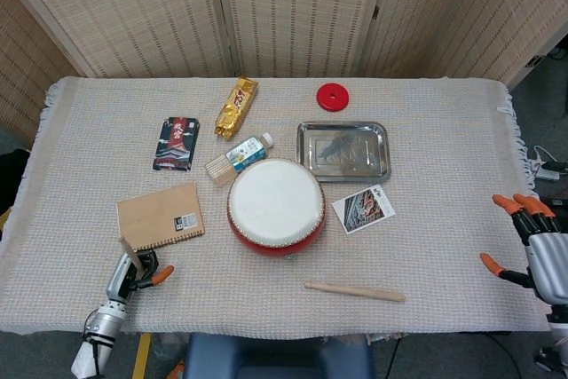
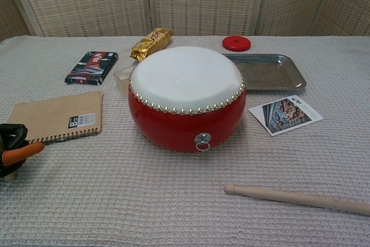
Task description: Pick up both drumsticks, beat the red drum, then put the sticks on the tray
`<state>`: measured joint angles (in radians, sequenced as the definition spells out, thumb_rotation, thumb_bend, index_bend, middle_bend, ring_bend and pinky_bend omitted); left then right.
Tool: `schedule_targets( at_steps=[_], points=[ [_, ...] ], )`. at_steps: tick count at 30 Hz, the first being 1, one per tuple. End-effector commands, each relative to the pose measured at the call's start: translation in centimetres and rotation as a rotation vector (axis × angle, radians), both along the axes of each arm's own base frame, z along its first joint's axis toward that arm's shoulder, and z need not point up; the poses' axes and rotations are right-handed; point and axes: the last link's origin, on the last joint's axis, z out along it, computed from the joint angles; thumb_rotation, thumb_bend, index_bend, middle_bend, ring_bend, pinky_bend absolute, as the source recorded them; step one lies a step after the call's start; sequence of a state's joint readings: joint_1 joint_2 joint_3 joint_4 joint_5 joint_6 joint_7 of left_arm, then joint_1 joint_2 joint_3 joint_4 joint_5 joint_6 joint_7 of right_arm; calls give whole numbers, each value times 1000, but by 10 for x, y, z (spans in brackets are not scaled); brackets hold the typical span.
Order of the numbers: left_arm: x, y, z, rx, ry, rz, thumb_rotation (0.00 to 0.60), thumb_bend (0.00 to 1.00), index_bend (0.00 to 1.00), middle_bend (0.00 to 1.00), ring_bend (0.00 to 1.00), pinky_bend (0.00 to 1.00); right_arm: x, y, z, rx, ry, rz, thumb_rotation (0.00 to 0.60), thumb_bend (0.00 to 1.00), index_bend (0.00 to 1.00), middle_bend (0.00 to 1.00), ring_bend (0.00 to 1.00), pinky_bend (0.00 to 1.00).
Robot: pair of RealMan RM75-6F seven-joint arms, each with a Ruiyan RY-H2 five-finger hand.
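The red drum (image 1: 275, 204) sits mid-bench on the woven cloth, and everything else can be placed from it; the steel tray (image 1: 382, 152) lies just behind and to the right of the drum, bare of sticks; one drumstick (image 1: 354, 290) lies flat in front of the drum, a little to the right, touched by nothing; the other drumstick (image 1: 130, 254) stands tilted upward in the left robot hand (image 1: 133, 272), well off to the drum's front left, near the notebook (image 1: 161, 214); that robot hand is wrapped round the stick's lower part, grasping it; the right robot hand (image 1: 532, 241) hovers far to the drum's right at the bench edge, fingers spread and holding nothing.

The step in hand looks like the pick-up stage, half done: one stick is held, one waits on the cloth; no beating can sensibly begin yet.

The next move, as I judge it, calls for the right robot hand to travel in toward the drum's front, come down over the lying stick near its thicker end, and close round it without rolling it away; a round stick on cloth may skid under a glancing touch.
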<state>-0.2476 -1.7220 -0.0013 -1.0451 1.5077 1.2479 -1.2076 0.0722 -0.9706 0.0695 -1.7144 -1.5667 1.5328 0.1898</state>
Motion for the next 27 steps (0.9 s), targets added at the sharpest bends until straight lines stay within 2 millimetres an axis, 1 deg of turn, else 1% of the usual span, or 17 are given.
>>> schedule_targets(
  at_steps=[1,2,3,4,7,10,12,17,20,23,27],
  points=[
    [-1,0,-1,0,-1,1,600,300,831,984,887,925,0,0,0,1,0,-2,600,125,152,183,28,126],
    [-2,0,-2,2,4,-3,600,339,846,995,905,963,0,0,0,1,-1,-3,600,124,152,183,28,126],
    [-4,0,-4,-2,29,-11,600,364,855,998,916,984,0,0,0,1,-1,-2,600,124,152,183,28,126],
    [-6,0,-5,-3,56,-19,600,413,871,1000,934,1000,0,0,0,0,0,1,600,124,152,183,28,126],
    [-9,1,-7,16,100,-33,600,543,925,1000,983,1000,1,0,1,-3,1,3,600,124,152,183,28,126],
    [-10,3,-5,40,158,-59,600,683,987,1000,1000,1000,2,1,1,-4,0,4,600,124,152,183,28,126],
    [-10,4,-2,52,197,-89,600,718,1000,1000,1000,1000,2,1,1,-3,-2,5,600,123,152,183,28,126],
    [-8,9,19,105,355,-203,600,729,1000,1000,1000,1000,3,1,-3,35,-19,5,600,125,152,183,28,134],
    [-6,17,40,161,487,-270,600,729,1000,1000,1000,1000,6,0,-12,103,-31,4,600,124,155,183,28,163],
    [-1,25,62,219,609,-313,600,727,1000,1000,1000,1000,12,-3,-27,200,-48,2,600,124,178,183,37,194],
    [9,33,91,293,727,-337,600,716,1000,1000,1000,1000,24,-8,-57,349,-94,7,600,124,232,183,60,232]
  ],
)
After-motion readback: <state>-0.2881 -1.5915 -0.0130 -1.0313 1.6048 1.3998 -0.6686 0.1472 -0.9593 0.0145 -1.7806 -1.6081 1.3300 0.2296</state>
